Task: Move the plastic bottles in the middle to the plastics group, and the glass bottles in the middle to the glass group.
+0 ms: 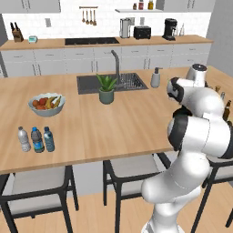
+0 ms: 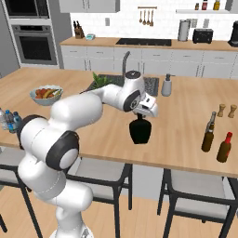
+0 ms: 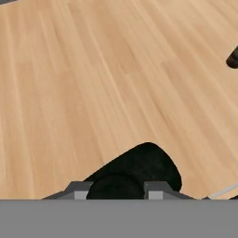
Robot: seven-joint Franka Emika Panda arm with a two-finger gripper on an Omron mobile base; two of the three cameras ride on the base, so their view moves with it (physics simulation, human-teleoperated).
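Matt black flask (image 2: 140, 131), smooth pale wood-grain counter (image 2: 186, 121), glossy white arm (image 2: 79, 111)

flask (image 2: 139, 131) – on counter (image 2: 186, 121) | left of glass bottle (image 2: 208, 135)

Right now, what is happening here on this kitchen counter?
The robot's gripper is closed on the neck of the black flask, at the middle of the wooden counter. Three small water bottles stand together at the far left. At the right, two dark bottles stand near the wooden shakers.
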